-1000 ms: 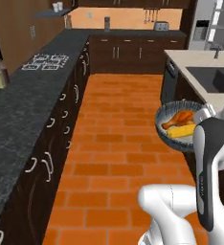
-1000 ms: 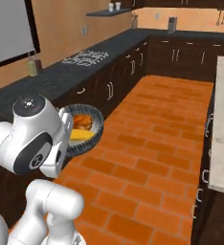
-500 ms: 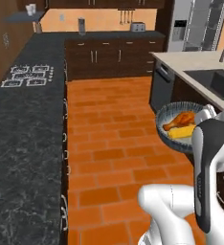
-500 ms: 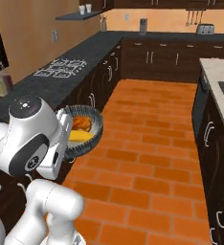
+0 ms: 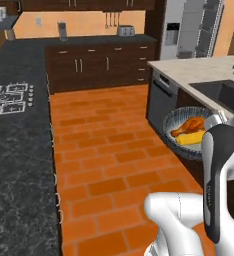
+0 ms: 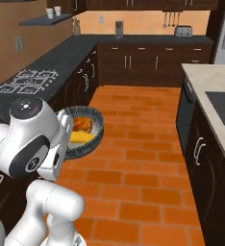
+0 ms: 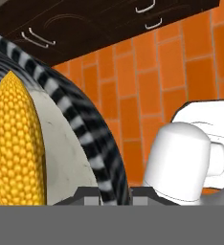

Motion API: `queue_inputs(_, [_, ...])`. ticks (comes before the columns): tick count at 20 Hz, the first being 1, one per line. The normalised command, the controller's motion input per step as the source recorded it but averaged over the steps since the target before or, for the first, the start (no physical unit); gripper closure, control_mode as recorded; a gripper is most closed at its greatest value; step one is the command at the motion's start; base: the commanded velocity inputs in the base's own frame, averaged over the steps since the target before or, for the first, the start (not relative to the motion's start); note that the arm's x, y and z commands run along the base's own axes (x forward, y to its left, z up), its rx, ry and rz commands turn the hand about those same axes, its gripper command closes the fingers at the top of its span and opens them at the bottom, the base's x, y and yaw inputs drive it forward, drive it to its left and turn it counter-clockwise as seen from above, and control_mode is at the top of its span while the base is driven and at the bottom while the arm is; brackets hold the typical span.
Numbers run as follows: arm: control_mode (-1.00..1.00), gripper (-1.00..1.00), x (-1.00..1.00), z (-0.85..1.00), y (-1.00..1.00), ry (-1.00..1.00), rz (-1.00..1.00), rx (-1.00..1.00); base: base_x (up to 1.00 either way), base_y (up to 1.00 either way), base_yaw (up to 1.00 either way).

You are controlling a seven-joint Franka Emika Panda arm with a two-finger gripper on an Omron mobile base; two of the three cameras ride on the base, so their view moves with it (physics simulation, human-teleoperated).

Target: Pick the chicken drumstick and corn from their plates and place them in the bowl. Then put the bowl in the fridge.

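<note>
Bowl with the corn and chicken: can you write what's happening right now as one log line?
stage: carrying | tool: shut on bowl rim | in bowl: chicken drumstick, corn | fridge: ahead, a door open

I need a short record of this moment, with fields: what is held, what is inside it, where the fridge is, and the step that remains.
held: bowl, gripper shut on its rim
inside bowl: drumstick and corn, side by side
bowl position: carried above the brick floor
fridge: far end of the kitchen, a door open
remaining step: bowl not yet in the fridge
</note>
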Motion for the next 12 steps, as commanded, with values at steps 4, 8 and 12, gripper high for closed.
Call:
queue_inputs(4, [1.00, 1.00, 0.00, 0.00, 0.00, 0.00, 0.00, 0.00, 1.00, -0.08, -0.09])
queue_inputs(8, [1.00, 1.00, 0.00, 0.00, 0.00, 0.00, 0.00, 0.00, 1.00, 0.00, -0.03])
queue_inputs(12, [1.00, 1.00, 0.00, 0.00, 0.00, 0.00, 0.00, 0.00, 1.00, 0.05, -0.04])
